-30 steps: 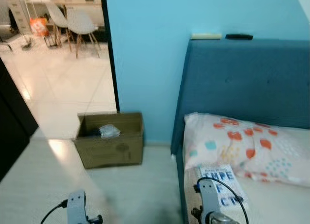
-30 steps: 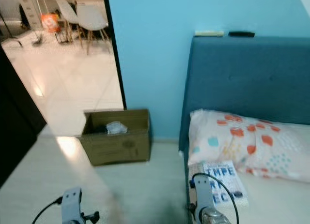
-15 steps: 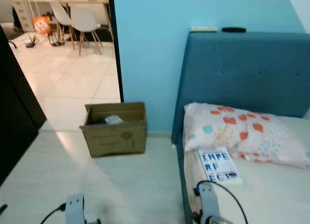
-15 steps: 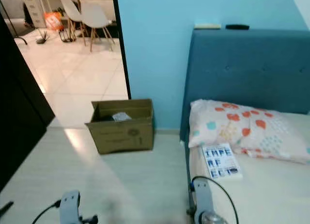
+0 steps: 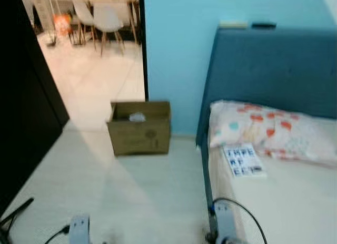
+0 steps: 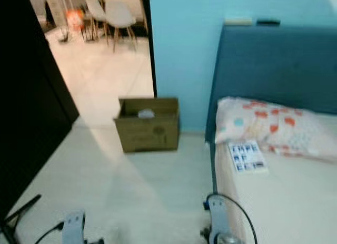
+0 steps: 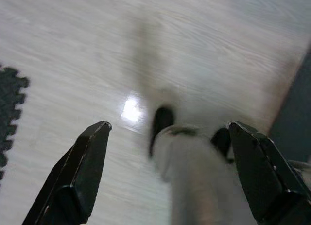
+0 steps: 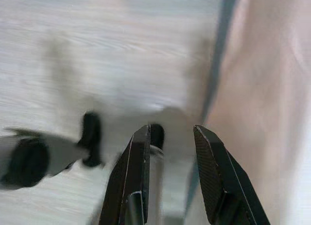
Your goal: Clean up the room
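Pale floor [image 5: 131, 191] runs to a cardboard box [image 5: 139, 129] at eleven o'clock and a book [image 5: 244, 159] on the bed [image 5: 284, 202] at two; left gripper [image 7: 167, 152] fingers wide, right gripper [image 8: 170, 152] fingers narrowly apart, both empty, so the robot seems between pickups, probably needing to approach the book.

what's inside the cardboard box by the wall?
The open cardboard box on the floor holds one pale crumpled item, maybe plastic or paper; the blur hides what it is. The front wall covers the lower interior, so anything beneath it is hidden.
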Tool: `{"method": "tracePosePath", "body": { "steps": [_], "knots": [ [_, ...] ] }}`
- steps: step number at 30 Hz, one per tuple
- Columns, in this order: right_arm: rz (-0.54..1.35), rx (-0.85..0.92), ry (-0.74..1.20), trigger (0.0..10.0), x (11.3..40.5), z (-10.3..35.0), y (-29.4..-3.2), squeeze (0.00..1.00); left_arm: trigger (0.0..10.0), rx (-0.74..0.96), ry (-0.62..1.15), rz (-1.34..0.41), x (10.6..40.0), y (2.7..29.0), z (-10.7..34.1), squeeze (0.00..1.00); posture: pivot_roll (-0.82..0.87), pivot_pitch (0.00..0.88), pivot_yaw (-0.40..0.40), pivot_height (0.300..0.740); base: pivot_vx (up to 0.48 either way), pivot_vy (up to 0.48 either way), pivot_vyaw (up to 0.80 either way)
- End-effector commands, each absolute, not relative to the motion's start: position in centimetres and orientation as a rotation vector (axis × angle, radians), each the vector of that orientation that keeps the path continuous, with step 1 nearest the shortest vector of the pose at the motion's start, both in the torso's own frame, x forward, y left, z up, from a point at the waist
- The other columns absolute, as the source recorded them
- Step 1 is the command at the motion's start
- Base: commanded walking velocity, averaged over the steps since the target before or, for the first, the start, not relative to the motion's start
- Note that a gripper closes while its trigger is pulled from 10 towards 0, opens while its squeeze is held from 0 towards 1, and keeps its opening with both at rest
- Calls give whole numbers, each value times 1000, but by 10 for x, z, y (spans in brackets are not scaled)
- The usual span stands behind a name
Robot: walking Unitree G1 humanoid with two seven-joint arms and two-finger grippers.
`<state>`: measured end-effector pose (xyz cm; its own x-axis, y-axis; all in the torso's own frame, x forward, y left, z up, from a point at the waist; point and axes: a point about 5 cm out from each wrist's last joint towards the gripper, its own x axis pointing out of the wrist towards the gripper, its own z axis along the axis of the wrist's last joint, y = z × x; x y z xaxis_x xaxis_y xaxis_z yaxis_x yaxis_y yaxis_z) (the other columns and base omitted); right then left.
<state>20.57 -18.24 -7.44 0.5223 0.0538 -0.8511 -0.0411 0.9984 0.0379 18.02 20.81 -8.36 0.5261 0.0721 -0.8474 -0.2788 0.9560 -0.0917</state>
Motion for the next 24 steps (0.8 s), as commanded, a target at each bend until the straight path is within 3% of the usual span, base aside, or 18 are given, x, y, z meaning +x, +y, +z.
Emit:
{"method": "tracePosePath", "body": {
  "steps": [1, 10, 24],
  "knots": [
    [64, 20, 1023, 10000, 205, -75, -178, 0, 10000, -217, 1005, 208, 179, 209, -84, 0, 62, 0, -39, 740, -334, 0, 0],
    [61, 29, 1028, 10000, 203, -77, -177, 0, 10000, -215, 1001, 213, 179, 211, -84, 0, 64, 0, -35, 740, -37, 0, 0],
    [65, 37, 1028, 10000, 203, -77, -174, 0, 10000, -207, 998, 225, 180, 216, -82, 0, 77, 0, -32, 740, 0, 426, 0]
  ]
}}
